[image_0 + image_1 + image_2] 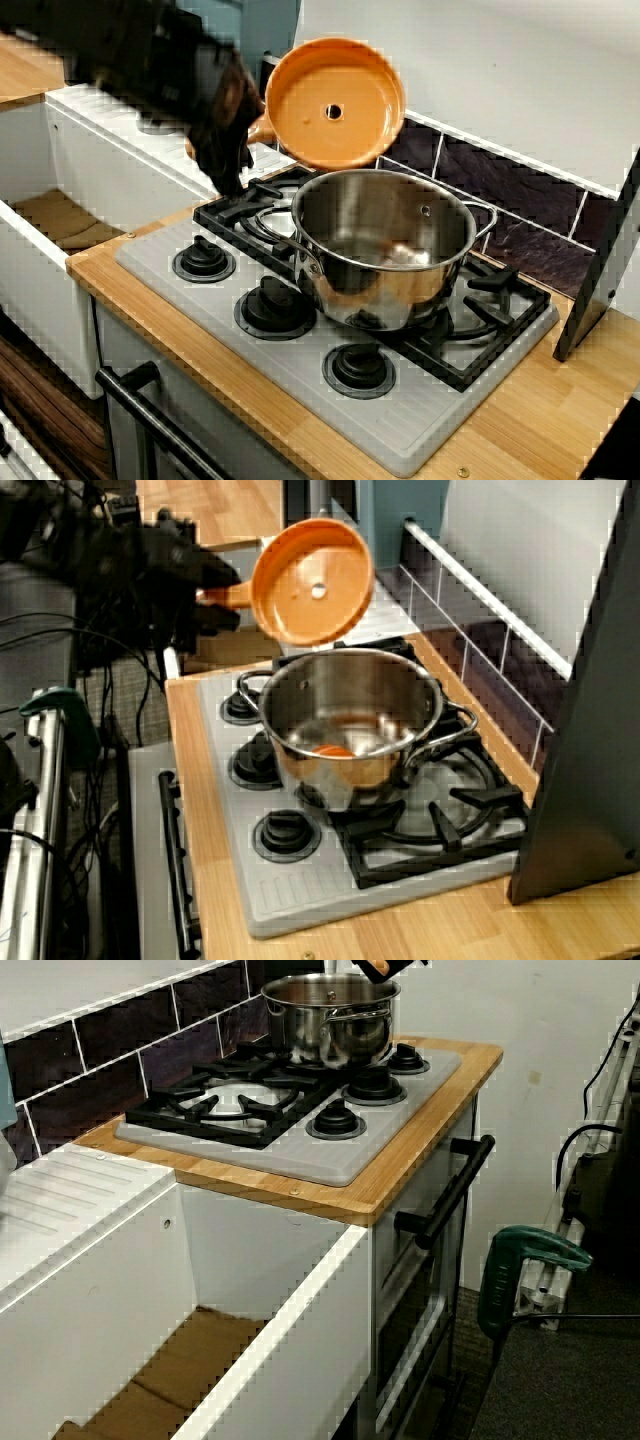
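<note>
In the front corner view my black gripper (240, 125) is shut on the handle of an orange pan (335, 105). It holds the pan tilted on edge in the air, with the inside and its small centre hole facing the camera. The pan hangs above and behind the left rim of a steel pot (385, 250), apart from it. The pot stands on the black burner grate (480, 335). In the view along the counter, gripper (222, 598), pan (312, 580) and pot (350, 720) stand the same way. An orange patch (335, 750) shows inside the pot; I cannot tell whether it is an object or a reflection. The view across the sink shows the pot (330, 1010) and only an edge of the pan (375, 968).
Three black dials (275, 308) line the grey hob's front. A white sink basin (60, 215) lies left of the stove, and dark tiles (520, 190) run behind it. A dark slanted panel (600, 280) stands at the right. An oven handle (445, 1195) and a green clamp (520, 1270) are below.
</note>
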You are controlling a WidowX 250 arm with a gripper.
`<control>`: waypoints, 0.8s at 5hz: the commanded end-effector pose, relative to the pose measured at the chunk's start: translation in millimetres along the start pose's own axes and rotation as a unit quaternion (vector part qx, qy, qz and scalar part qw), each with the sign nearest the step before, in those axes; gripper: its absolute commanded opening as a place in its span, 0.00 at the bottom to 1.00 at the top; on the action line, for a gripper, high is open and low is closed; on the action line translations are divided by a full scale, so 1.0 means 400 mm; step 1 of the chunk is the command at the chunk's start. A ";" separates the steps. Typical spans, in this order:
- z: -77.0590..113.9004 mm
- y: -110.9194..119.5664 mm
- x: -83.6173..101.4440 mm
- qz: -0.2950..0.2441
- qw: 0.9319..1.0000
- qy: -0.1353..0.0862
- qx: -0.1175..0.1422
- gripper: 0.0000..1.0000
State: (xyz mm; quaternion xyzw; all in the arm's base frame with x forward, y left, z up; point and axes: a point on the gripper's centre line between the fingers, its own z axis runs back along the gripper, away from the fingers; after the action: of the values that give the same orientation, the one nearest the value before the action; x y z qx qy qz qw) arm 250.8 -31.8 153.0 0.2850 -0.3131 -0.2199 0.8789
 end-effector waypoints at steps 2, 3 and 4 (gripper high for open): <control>-0.031 0.108 0.079 0.055 0.983 0.065 -0.161 0.00; -0.043 0.159 0.111 0.070 0.970 0.084 -0.216 0.00; -0.043 0.190 0.128 0.075 0.964 0.087 -0.239 0.00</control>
State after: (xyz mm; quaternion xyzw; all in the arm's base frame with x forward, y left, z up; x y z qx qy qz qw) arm 312.3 -0.8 203.1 0.0529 -0.1728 -0.1944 0.9641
